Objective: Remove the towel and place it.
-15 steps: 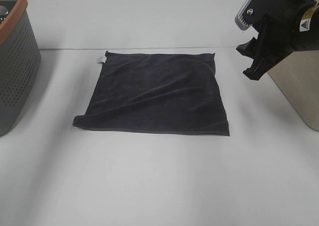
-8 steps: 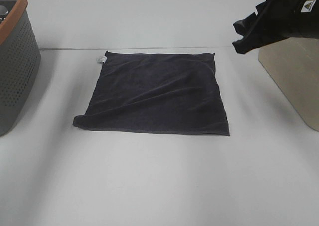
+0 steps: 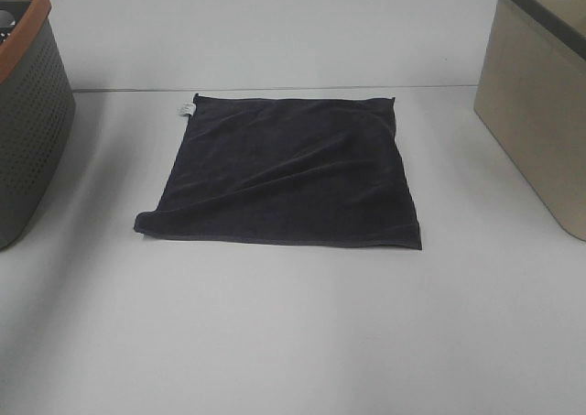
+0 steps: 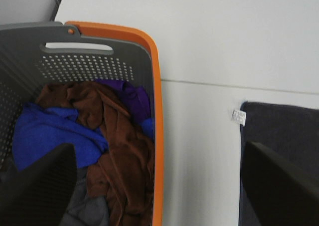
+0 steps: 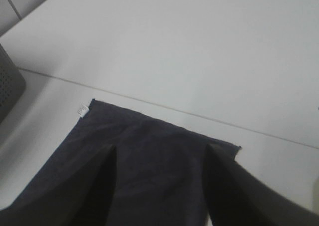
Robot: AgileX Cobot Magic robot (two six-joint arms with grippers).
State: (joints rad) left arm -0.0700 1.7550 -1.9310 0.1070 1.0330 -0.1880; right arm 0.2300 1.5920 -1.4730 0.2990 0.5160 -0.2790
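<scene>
The towel (image 3: 288, 172) lies spread flat on the white table, very dark navy-black, with a small white tag (image 3: 186, 110) at its far left corner. Neither gripper shows in the exterior high view. My left gripper (image 4: 159, 206) is open and empty, held above the gap between the grey basket and the towel's (image 4: 279, 123) tagged corner (image 4: 239, 117). My right gripper (image 5: 159, 206) is open and empty, held above the towel (image 5: 149, 151), whose tag (image 5: 82, 109) shows at its far corner.
A grey perforated basket with an orange rim (image 3: 27, 131) stands at the table's left; the left wrist view shows blue, brown and purple cloths (image 4: 99, 136) inside it. A beige basket (image 3: 540, 113) stands at the right. A seam (image 3: 275, 90) crosses the table behind the towel.
My right arm has risen up and to the right, out of the exterior high view, uncovering the beige basket. The towel has not moved.
</scene>
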